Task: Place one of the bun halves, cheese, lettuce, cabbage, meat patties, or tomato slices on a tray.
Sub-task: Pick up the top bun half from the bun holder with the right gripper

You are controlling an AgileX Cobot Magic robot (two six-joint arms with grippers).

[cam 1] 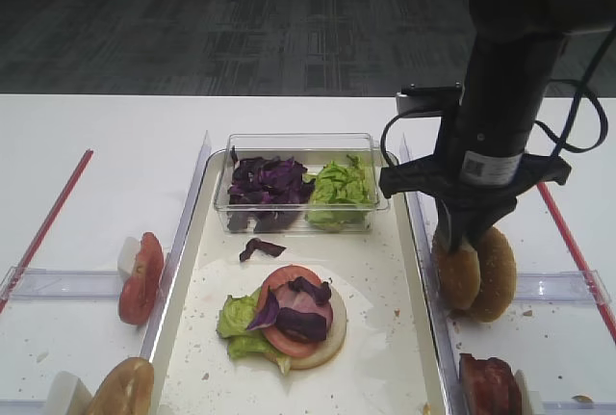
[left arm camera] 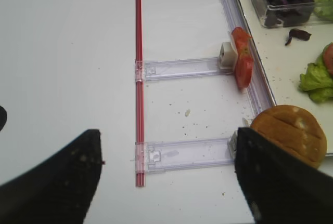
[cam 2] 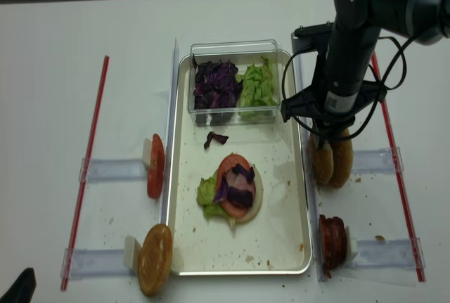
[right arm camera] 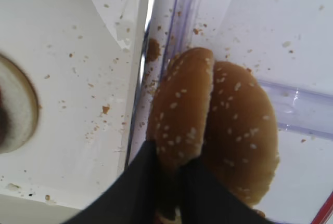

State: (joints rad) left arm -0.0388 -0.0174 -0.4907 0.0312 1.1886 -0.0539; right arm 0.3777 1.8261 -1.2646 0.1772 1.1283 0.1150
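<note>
Two sesame bun halves stand on edge just right of the tray (cam 1: 385,261). My right gripper (cam 1: 463,240) comes down from above, shut on the left bun half (right arm camera: 182,107). The other half (right arm camera: 244,130) leans against it. On the tray a pale bun bottom carries lettuce (cam 1: 236,319), a tomato slice (cam 1: 289,314) and cabbage (cam 1: 300,311). Meat patties (cam 1: 491,384) stand at the front right. My left gripper (left arm camera: 166,182) hangs open over the bare table left of the tray, holding nothing. No cheese is in view.
A clear tub (cam 1: 298,141) at the tray's far end holds cabbage (cam 1: 265,184) and lettuce (cam 1: 339,184). Left of the tray stand tomato slices (left arm camera: 242,57) and a glossy seedless bun (left arm camera: 289,133) on clear rails. Red strips (left arm camera: 138,78) edge the work area.
</note>
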